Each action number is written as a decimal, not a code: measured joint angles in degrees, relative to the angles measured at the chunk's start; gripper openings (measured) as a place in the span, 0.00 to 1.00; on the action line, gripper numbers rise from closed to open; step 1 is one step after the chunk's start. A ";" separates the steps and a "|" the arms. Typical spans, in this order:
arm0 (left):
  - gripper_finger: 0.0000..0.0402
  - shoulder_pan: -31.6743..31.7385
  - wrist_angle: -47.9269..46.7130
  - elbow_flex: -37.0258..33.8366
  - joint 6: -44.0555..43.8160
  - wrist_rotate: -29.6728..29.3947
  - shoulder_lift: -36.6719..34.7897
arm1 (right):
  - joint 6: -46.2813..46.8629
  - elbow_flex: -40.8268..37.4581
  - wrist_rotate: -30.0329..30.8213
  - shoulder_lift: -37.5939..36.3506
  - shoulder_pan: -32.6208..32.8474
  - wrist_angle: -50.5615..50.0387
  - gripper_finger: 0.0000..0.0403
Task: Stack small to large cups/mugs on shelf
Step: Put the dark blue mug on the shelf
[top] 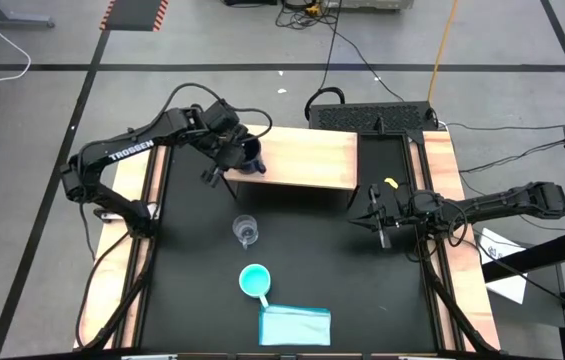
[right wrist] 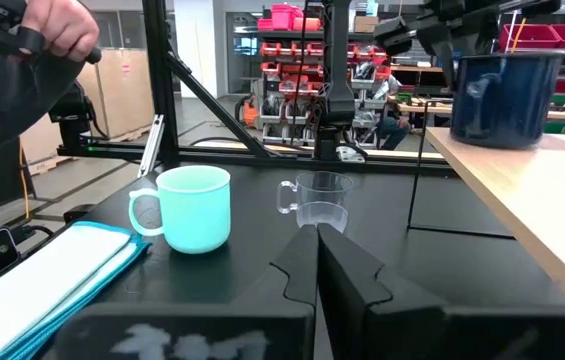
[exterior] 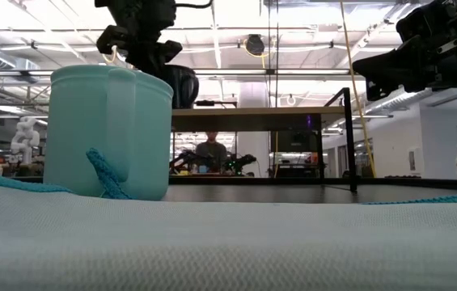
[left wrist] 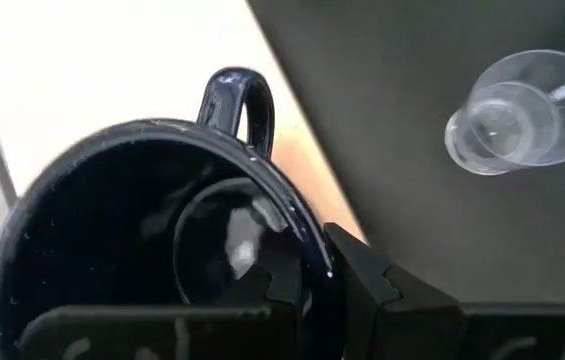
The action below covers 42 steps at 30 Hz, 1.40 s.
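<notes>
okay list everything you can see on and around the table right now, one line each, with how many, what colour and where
navy mug: one, dark navy, upright on the shelf's left end, near its front edge
shelf: one, light wood top with dark sides, at the back of the table
glass cup: one, clear, on the table in front of the shelf
turquoise mug: one, turquoise, on the table nearer the front
cloth: one, light blue, folded, at the table's front edge
table: one, black top
people: at least two, in the room behind the table
left gripper: at the navy mug's rim
right gripper: shut, hovering at the table's right side
</notes>
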 joint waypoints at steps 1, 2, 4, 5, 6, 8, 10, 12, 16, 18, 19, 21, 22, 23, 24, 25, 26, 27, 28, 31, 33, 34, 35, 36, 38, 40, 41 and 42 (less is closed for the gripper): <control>0.10 0.02 0.08 0.00 -0.47 -0.98 -0.02 | 0.00 -0.01 0.01 0.00 0.00 0.00 0.00; 0.10 0.03 0.06 0.00 -1.01 -1.73 -0.06 | 0.00 -0.01 0.01 0.00 -0.01 0.00 0.00; 0.10 0.02 0.22 0.00 -1.45 -2.82 -0.09 | 0.00 0.01 -0.01 0.00 -0.01 0.00 0.00; 0.10 0.03 0.44 0.00 -1.58 -2.90 -0.09 | 0.00 -0.01 0.00 0.00 -0.01 0.00 0.00; 0.10 0.02 0.69 0.00 -1.64 -2.90 -0.09 | 0.00 0.00 0.01 0.00 0.01 0.00 0.00; 0.10 0.02 1.71 0.00 -2.13 -2.90 -0.09 | 0.00 0.00 0.00 0.00 -0.01 0.00 0.00; 0.10 0.00 2.33 0.00 -2.43 -2.85 -0.11 | 0.00 0.01 0.01 0.00 -0.01 -0.01 0.00; 0.10 0.00 2.33 0.00 -2.46 -2.85 -0.11 | 0.00 0.00 0.01 0.00 -0.01 -0.02 0.00; 0.10 0.00 3.28 0.02 -2.57 -1.65 -0.13 | -0.02 0.00 -0.01 0.00 -0.01 -0.01 0.00; 0.11 0.00 3.27 0.02 -2.62 -1.15 -0.15 | -0.02 -0.01 0.00 0.00 -0.01 -0.02 0.00; 0.11 0.00 3.30 0.02 -2.62 -1.15 -0.15 | -0.02 0.00 -0.01 0.00 0.01 -0.02 0.00; 0.11 0.00 3.31 0.02 -2.80 -1.13 -0.17 | -0.02 0.00 -0.01 0.00 -0.01 -0.02 0.00; 0.11 0.00 3.34 0.04 -2.89 -1.13 -0.20 | -0.02 0.01 0.01 0.00 -0.01 0.00 0.00; 0.11 0.00 3.42 0.04 -3.00 -1.13 -0.22 | -0.02 0.00 0.00 0.00 -0.01 -0.02 0.00; 0.12 0.00 3.52 0.05 -3.14 -1.13 -0.22 | -0.02 0.01 -0.01 0.00 -0.01 -0.02 0.00; 0.14 0.00 3.56 0.07 -3.46 -1.12 -0.22 | 0.11 0.01 0.01 0.00 -0.01 -0.02 0.00; 0.15 0.00 3.62 0.09 -3.66 -1.13 -0.22 | 0.11 0.00 0.00 0.00 -0.01 -0.02 0.00; 0.17 0.00 3.74 0.09 -3.96 -1.10 -0.22 | 0.13 0.00 0.01 0.00 -0.01 -0.02 0.00; 0.19 0.00 3.96 0.11 -3.98 -1.10 -0.24 | 0.14 -0.01 -0.01 0.00 -0.01 -0.03 0.00; 0.24 0.00 3.99 0.15 -3.98 -1.08 -0.33 | 0.35 0.00 -0.01 0.00 0.00 -0.04 0.00; 0.27 0.00 3.97 0.15 -3.98 -1.08 -0.33 | 0.37 -0.01 -0.01 0.00 0.01 -0.04 0.00; 0.28 0.00 3.97 0.15 -3.98 -1.09 -0.33 | 0.37 -0.01 0.00 0.00 0.00 -0.04 0.00; 0.29 0.00 3.95 0.15 -3.98 -1.10 -0.33 | 0.37 -0.01 0.01 0.00 -0.01 -0.04 0.00; 0.30 0.00 3.95 0.15 -3.93 -1.10 -0.33 | 0.37 0.01 0.00 0.00 -0.01 -0.04 0.00; 0.31 0.00 4.03 0.15 -3.91 -1.14 -0.33 | 0.38 0.00 0.00 0.00 -0.01 -0.04 0.00; 0.32 -0.09 4.77 0.15 -4.01 -1.27 -0.47 | 0.39 0.01 0.01 0.00 -0.01 -0.04 0.00; 0.33 -0.10 5.19 0.15 -4.05 -1.45 -0.63 | 0.39 -0.01 -0.01 0.00 0.00 -0.05 0.00; 0.33 -0.26 5.48 0.15 -4.00 -1.45 -0.92 | 0.39 -0.01 -0.01 0.00 -0.01 -0.04 0.00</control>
